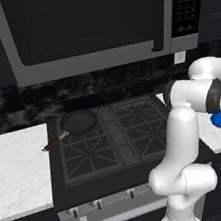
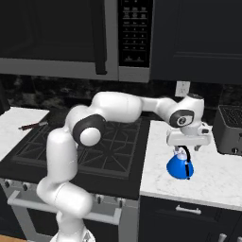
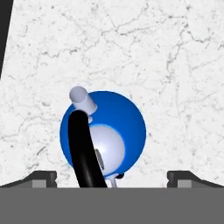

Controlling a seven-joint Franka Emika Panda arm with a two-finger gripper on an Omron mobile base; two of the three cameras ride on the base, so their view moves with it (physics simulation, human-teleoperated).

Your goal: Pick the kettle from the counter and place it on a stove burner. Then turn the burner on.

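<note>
Because the kettle [image 2: 180, 166] stands directly beneath my end effector [image 2: 188, 147], the move ahead looks like a plain descent rather than any sideways reach. My fingers [image 3: 43, 178] are spread as wide as they go and hold nothing; in the hand view the two tips sit far apart at the bottom edge, with the blue body [image 3: 105, 131] between them but nearer the left tip than the right. I judge I need a small shift to centre over it before closing.

The black arched handle [image 3: 85, 151] is what I would grip. In the hand view its arc runs roughly up and down, close to square with the line between my tips, so the fingers should be able to close across it without much rolling of the wrist. The pale spout [image 3: 82, 99] points toward the top of that view, away from both tips.

The kettle rests upright on the white marble counter [image 2: 208, 182], close to the cooktop's edge. The stove burner [image 1: 92, 148] grates lie to my left, so the carry will go that way. A frying pan [image 1: 78, 122] with a reddish handle occupies the far left grate; the near ones look free. A toaster [image 2: 229, 129] sits further right on the counter, apart from the kettle and not in my path. Nothing stands between my tips and the handle.
</note>
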